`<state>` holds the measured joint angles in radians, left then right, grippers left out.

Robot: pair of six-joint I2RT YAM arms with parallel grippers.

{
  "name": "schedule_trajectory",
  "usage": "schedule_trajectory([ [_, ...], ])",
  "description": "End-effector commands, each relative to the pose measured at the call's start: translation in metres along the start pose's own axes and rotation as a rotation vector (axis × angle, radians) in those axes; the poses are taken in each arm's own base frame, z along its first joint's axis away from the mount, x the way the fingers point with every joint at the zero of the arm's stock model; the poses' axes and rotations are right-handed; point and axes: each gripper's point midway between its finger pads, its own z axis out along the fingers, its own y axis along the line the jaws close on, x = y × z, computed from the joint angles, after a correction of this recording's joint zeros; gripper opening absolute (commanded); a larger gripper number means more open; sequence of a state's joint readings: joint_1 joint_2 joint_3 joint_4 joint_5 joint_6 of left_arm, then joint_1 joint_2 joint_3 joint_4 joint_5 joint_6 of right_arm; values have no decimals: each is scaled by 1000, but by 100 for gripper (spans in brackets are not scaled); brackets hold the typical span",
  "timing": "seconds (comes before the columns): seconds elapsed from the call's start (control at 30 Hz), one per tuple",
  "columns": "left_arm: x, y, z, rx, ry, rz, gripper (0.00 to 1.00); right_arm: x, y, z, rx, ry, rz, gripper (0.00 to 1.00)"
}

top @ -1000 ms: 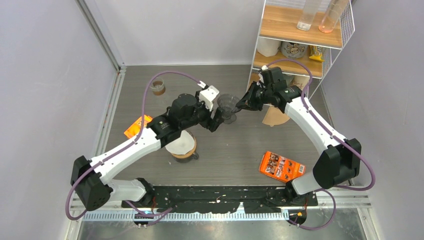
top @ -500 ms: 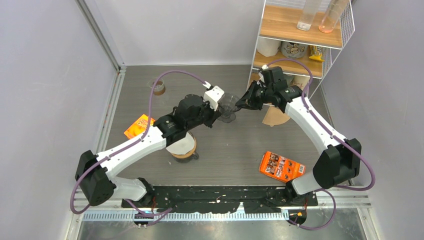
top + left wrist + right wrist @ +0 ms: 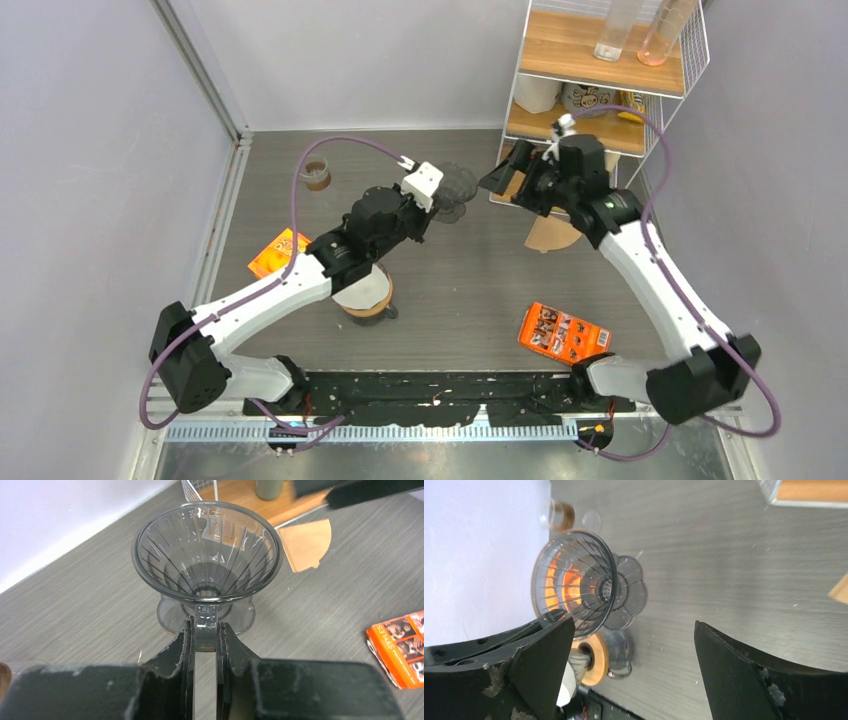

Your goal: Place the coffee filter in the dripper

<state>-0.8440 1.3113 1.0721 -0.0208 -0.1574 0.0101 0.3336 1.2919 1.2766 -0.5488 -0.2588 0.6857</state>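
The clear ribbed dripper [image 3: 207,555] stands upright, and my left gripper [image 3: 205,635] is shut on its small handle. From above, the dripper [image 3: 455,188] is at the back middle of the table, just ahead of the left gripper [image 3: 438,205]. The brown paper coffee filter [image 3: 550,232] lies flat on the table near the shelf's foot, and it also shows as the filter [image 3: 305,545] right of the dripper. My right gripper [image 3: 505,175] is open and empty, a short way right of the dripper [image 3: 574,585]. Nothing lies between its jaws [image 3: 634,625].
A glass carafe with a wooden collar [image 3: 365,295] stands under the left forearm. Orange packets lie at the left [image 3: 277,252] and front right [image 3: 563,332]. A small brown cup [image 3: 316,175] is at the back left. A wire shelf rack [image 3: 600,80] fills the back right.
The left gripper closed on the dripper's handle. The right gripper let go of the dripper, opened wide and drew back toward the shelf. The dripper shifted slightly toward the back.
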Motion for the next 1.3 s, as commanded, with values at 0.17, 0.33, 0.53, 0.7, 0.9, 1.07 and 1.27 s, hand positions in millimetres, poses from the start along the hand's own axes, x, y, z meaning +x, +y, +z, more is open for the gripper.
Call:
schedule_trajectory([
  [0.17, -70, 90, -33, -197, -324, -136, 0, -46, -26, -59, 91, -348, -33, 96],
  [0.33, -71, 162, -52, -387, -384, -163, 0, -37, -47, -60, 137, -351, -37, 95],
  [0.53, -51, 246, -62, -631, -410, -197, 0, -28, -66, -52, 165, -325, -25, 95],
  [0.7, -20, 287, -62, -714, -368, -222, 0, -27, -72, -48, 171, -328, -4, 96],
  [0.9, 12, 316, -57, -750, -350, -235, 0, -26, -78, -42, 187, -315, 30, 95],
  [1.07, 31, 328, -51, -759, -302, -271, 0, -24, -79, -36, 179, -300, 54, 95],
  [1.27, 44, 325, -45, -733, -318, -337, 0, -20, -76, -28, 149, -271, 77, 95],
])
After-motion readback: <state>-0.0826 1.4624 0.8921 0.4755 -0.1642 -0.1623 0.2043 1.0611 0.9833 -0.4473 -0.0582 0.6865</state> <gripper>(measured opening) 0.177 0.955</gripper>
